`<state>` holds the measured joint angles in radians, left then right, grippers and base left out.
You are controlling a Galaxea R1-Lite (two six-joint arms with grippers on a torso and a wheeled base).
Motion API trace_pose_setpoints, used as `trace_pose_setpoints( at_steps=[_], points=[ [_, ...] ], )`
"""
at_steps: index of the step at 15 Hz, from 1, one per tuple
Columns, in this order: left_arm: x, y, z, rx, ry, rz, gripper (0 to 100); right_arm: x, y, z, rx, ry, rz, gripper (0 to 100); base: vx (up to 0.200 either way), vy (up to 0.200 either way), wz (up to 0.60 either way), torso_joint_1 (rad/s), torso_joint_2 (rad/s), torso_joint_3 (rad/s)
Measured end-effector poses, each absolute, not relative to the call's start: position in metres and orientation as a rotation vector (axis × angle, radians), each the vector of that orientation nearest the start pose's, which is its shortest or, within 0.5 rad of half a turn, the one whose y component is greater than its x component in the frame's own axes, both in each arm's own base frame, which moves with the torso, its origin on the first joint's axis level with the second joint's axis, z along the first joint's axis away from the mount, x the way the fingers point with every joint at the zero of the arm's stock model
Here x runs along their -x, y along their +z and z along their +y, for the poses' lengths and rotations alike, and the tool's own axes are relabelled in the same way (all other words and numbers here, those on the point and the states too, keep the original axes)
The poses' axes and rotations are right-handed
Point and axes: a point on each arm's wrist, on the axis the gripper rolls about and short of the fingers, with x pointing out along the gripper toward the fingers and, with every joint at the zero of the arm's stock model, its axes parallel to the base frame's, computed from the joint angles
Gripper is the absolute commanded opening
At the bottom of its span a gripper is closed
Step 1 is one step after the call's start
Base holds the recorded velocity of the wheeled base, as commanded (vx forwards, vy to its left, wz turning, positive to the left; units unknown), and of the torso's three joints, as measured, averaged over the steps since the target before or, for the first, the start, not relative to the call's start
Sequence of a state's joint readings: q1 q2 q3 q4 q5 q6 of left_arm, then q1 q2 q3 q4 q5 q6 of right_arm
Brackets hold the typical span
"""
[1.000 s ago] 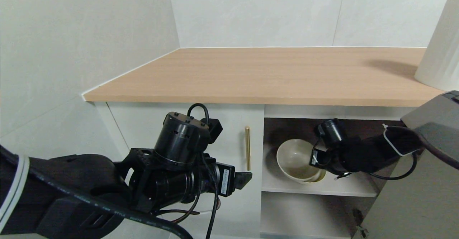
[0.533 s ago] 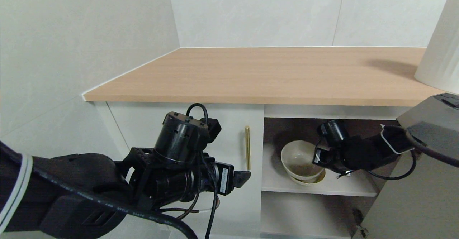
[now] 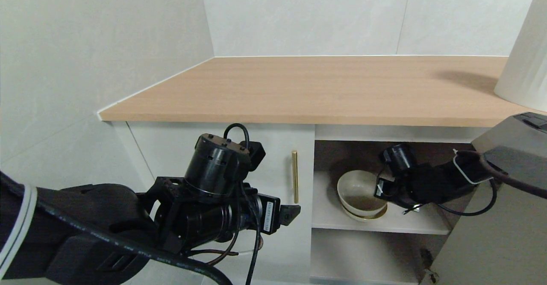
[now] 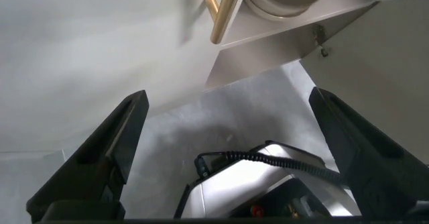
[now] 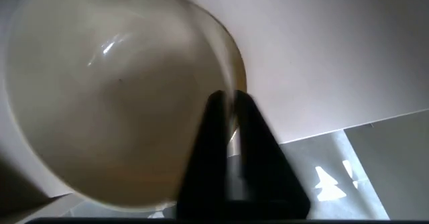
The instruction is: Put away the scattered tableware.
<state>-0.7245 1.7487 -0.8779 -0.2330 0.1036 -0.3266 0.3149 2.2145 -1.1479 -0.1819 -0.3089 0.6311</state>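
The beige bowl (image 3: 361, 190) now rests almost level on a gold-rimmed dish (image 3: 379, 213) on the cabinet's upper shelf (image 3: 331, 221); a second ago it was tipped steeply toward us. Our right gripper (image 3: 381, 189) is pinched on its rim, so we judge only the release is left. Our left gripper (image 4: 228, 100) hangs empty, fingers spread wide, before the closed door (image 3: 171, 148).
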Motion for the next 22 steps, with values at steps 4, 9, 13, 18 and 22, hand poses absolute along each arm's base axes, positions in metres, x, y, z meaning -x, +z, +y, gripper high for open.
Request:
trace_pose_setpoints(
  at_steps=[4, 9, 13, 18, 22],
  points=[
    [-0.230, 0.149, -0.201, 0.046, -0.493, 0.681, 100, -0.377, 0.045, 0.116, -0.321, -0.255, 0.805, 100, 0.000, 0.000, 0.00, 0.000, 0.00, 0.000],
    [-0.229, 0.152, -0.200, 0.052, -0.496, 0.672, 100, -0.366, 0.052, 0.120, -0.296, -0.212, 0.823, 100, 0.000, 0.000, 0.00, 0.000, 0.00, 0.000],
    [-0.229, 0.154, -0.199, 0.056, -0.496, 0.667, 100, -0.344, 0.058, 0.139, -0.245, -0.135, 0.848, 100, 0.000, 0.000, 0.00, 0.000, 0.00, 0.000],
    [-0.227, 0.160, -0.196, 0.072, -0.498, 0.649, 100, -0.322, 0.078, 0.156, -0.225, -0.055, 0.830, 100, 0.000, 0.000, 0.00, 0.000, 0.00, 0.000],
    [-0.213, 0.187, -0.176, 0.116, -0.509, 0.564, 100, -0.272, 0.120, 0.159, -0.133, 0.093, 0.881, 100, 0.000, 0.000, 0.00, 0.000, 0.00, 0.000]
  ],
)
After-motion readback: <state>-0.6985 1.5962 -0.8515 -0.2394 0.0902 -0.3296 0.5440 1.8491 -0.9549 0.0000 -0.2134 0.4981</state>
